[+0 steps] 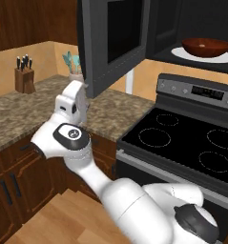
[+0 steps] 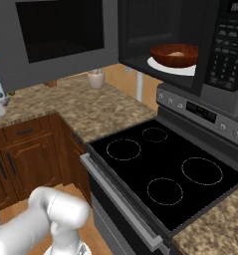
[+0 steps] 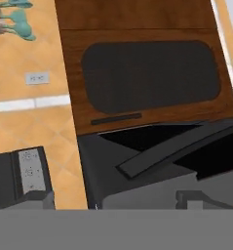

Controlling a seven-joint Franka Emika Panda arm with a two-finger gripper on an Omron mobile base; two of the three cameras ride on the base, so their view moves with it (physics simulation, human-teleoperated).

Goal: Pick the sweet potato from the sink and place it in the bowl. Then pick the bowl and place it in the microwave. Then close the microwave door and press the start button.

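Already, shallow reddish-brown wooden bowl (image 2: 174,55) seen set on white turntable plate (image 2: 163,65) inside black microwave (image 2: 225,55), pale tuber apparently inside. Large black door (image 1: 113,40) left swung open; closing and start press outstanding. Pincer judged released, nothing grasped.

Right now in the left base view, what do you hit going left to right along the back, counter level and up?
knife block → utensil holder with teal utensils → open microwave door → bowl on the turntable plate in the microwave
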